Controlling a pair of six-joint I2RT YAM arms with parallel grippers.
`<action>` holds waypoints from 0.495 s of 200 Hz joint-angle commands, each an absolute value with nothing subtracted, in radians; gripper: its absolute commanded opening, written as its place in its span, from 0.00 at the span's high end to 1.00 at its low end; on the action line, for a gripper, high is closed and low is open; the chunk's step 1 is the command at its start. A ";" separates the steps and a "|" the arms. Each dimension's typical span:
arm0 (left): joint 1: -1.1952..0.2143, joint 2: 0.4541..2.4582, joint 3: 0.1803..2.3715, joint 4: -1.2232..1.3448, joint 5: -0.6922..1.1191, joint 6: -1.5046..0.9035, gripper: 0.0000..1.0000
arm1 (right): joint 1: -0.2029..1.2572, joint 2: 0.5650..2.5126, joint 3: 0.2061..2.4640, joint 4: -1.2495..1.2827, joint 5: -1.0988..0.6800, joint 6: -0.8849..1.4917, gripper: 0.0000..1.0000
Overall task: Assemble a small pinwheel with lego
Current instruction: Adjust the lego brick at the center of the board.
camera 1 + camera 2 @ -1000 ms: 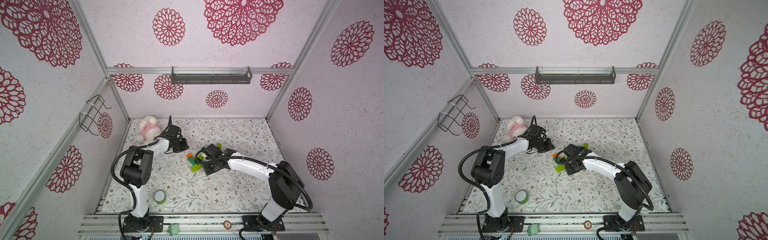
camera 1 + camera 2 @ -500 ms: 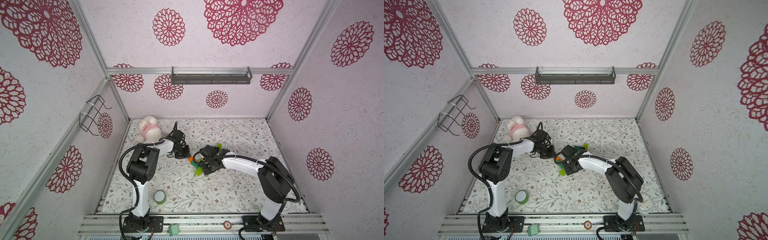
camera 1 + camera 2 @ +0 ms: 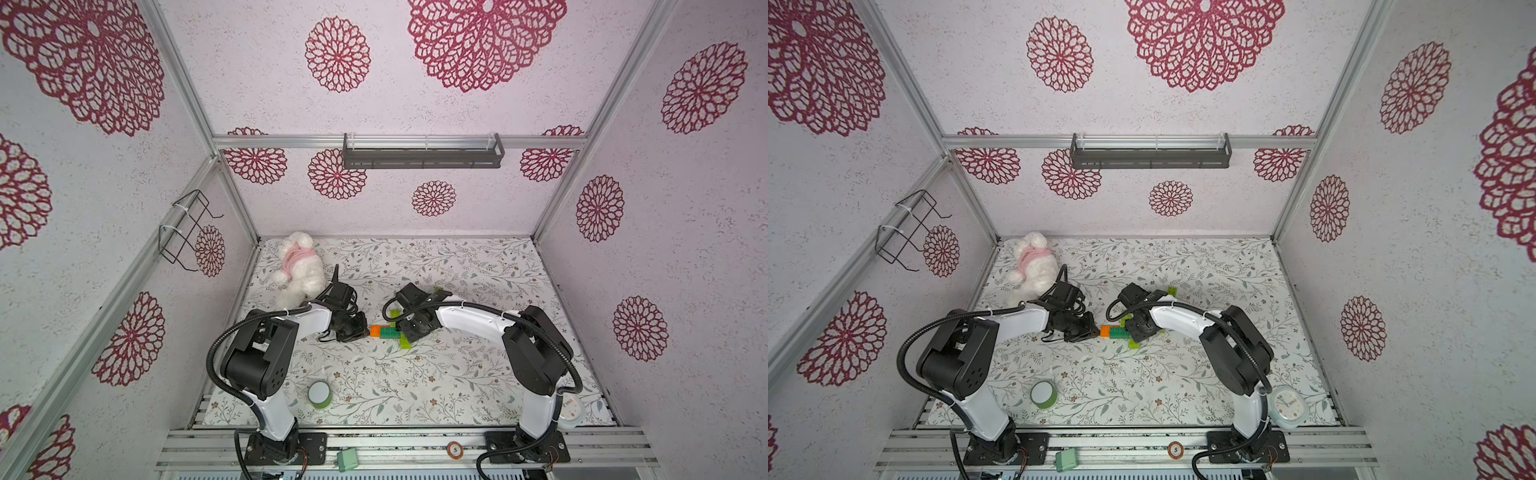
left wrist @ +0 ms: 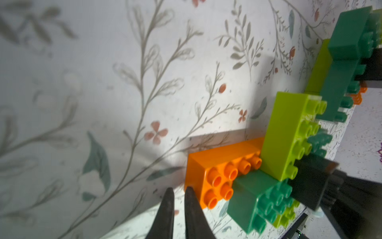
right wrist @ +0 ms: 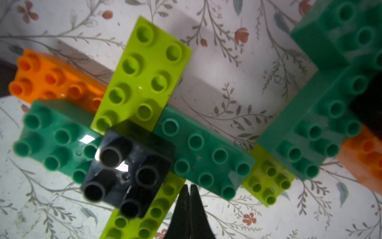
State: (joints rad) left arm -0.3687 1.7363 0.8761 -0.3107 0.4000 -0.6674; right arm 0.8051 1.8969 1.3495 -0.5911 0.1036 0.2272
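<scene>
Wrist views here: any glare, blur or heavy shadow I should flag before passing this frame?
Right wrist view: white glare spots on the black brick, and the dark green bricks at the frame edge are soft. Left wrist view: the floral mat blurs and dims away from the orange brick, which casts a hard-edged shadow. Both top views: evenly lit, sharp.

Just beside an orange oblong studded plastic brick (image 4: 219, 165) on floral-print table covering (image 4: 103, 82): left gripper (image 4: 177, 192), tips slightly apart, empty. Joined on: lime green oblong brick (image 4: 285, 132), dark green oblong brick (image 4: 252, 192), black square brick (image 4: 308, 182).
</scene>
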 commanded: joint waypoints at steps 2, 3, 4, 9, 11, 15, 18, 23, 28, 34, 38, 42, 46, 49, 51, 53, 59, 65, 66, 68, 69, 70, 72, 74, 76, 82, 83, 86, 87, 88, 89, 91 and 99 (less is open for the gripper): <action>-0.379 1.642 0.805 -0.217 0.387 -0.737 0.84 | 0.810 1.925 1.416 -0.537 0.091 0.169 1.00; -0.379 1.639 0.802 -0.215 0.387 -0.739 0.84 | 0.810 1.926 1.418 -0.536 0.091 0.169 1.00; -0.380 1.635 0.798 -0.214 0.387 -0.741 0.84 | 0.810 1.927 1.420 -0.536 0.090 0.168 1.00; -0.380 1.620 0.782 -0.204 0.386 -0.747 0.84 | 0.808 1.937 1.432 -0.535 0.090 0.163 1.00; -0.380 1.615 0.775 -0.199 0.386 -0.750 0.84 | 0.807 1.941 1.437 -0.536 0.091 0.162 1.00; -0.380 1.607 0.764 -0.191 0.390 -0.754 0.84 | 0.808 1.950 1.449 -0.537 0.092 0.158 1.00; -0.383 1.600 0.756 -0.187 0.391 -0.757 0.83 | 0.807 1.957 1.459 -0.538 0.092 0.154 1.00; -0.384 1.596 0.743 -0.179 0.391 -0.760 0.83 | 0.805 1.969 1.472 -0.537 0.091 0.149 1.00; -0.386 1.595 0.735 -0.172 0.390 -0.764 0.83 | 0.804 1.979 1.487 -0.537 0.090 0.143 1.00; -0.388 1.595 0.726 -0.160 0.390 -0.769 0.83 | 0.803 1.993 1.504 -0.537 0.087 0.139 1.00; -0.392 1.599 0.722 -0.151 0.391 -0.772 0.83 | 0.801 2.003 1.517 -0.536 0.083 0.134 1.00; -0.395 1.603 0.719 -0.141 0.393 -0.777 0.83 | 0.799 2.012 1.528 -0.535 0.079 0.131 1.00; -0.398 1.607 0.717 -0.134 0.394 -0.782 0.83 | 0.799 2.021 1.541 -0.534 0.075 0.128 1.00; -0.402 1.612 0.715 -0.126 0.395 -0.787 0.83 | 0.798 2.028 1.550 -0.534 0.071 0.127 1.00; -0.404 1.615 0.714 -0.122 0.395 -0.790 0.83 | 0.796 2.034 1.557 -0.534 0.069 0.125 1.00; -0.407 1.617 0.714 -0.119 0.394 -0.793 0.83 | 0.796 2.037 1.564 -0.534 0.067 0.124 1.00; -0.417 1.623 0.712 -0.106 0.393 -0.801 0.83 | 0.794 2.049 1.579 -0.530 0.061 0.119 1.00; -0.428 1.628 0.710 -0.095 0.388 -0.808 0.83 | 0.792 2.059 1.592 -0.526 0.060 0.117 1.00; -0.429 1.628 0.709 -0.094 0.387 -0.809 0.83 | 0.791 2.061 1.594 -0.526 0.060 0.117 1.00; -0.433 1.629 0.709 -0.091 0.384 -0.812 0.83 | 0.790 2.065 1.600 -0.525 0.060 0.117 1.00; -0.435 1.630 0.709 -0.090 0.383 -0.812 0.83 | 0.789 2.066 1.602 -0.525 0.059 0.117 1.00; -0.437 1.630 0.709 -0.088 0.382 -0.814 0.83 | 0.789 2.069 1.605 -0.525 0.059 0.117 1.00; -0.441 1.632 0.708 -0.085 0.378 -0.817 0.83 | 0.789 2.071 1.610 -0.525 0.058 0.116 1.00; -0.446 1.632 0.707 -0.083 0.375 -0.819 0.83 | 0.787 2.075 1.615 -0.525 0.057 0.116 1.00; -0.451 1.633 0.707 -0.081 0.372 -0.821 0.83 | 0.787 2.078 1.619 -0.523 0.057 0.115 1.00; -0.464 1.638 0.707 -0.072 0.363 -0.828 0.83 | 0.783 2.089 1.633 -0.520 0.054 0.111 1.00; -0.468 1.639 0.706 -0.071 0.363 -0.830 0.83 | 0.782 2.090 1.638 -0.520 0.054 0.111 1.00; -0.475 1.641 0.706 -0.064 0.362 -0.833 0.83 | 0.780 2.095 1.642 -0.515 0.052 0.109 1.00; -0.477 1.642 0.706 -0.062 0.361 -0.835 0.83 | 0.779 2.097 1.644 -0.514 0.053 0.109 1.00; -0.479 1.643 0.706 -0.059 0.360 -0.835 0.83 | 0.779 2.098 1.646 -0.512 0.053 0.108 1.00; -0.482 1.644 0.706 -0.057 0.360 -0.836 0.83 | 0.778 2.099 1.649 -0.512 0.052 0.107 1.00; -0.488 1.647 0.706 -0.053 0.360 -0.839 0.83 | 0.777 2.103 1.652 -0.509 0.050 0.107 1.00; -0.508 1.659 0.708 -0.031 0.354 -0.854 0.83 | 0.768 2.121 1.670 -0.503 0.034 0.106 1.00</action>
State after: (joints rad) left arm -0.4435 1.6218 0.7094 -0.1646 0.3691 -0.8009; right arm 0.7620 2.0956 1.6100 -0.5316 0.1020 0.1307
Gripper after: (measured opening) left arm 0.168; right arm 0.056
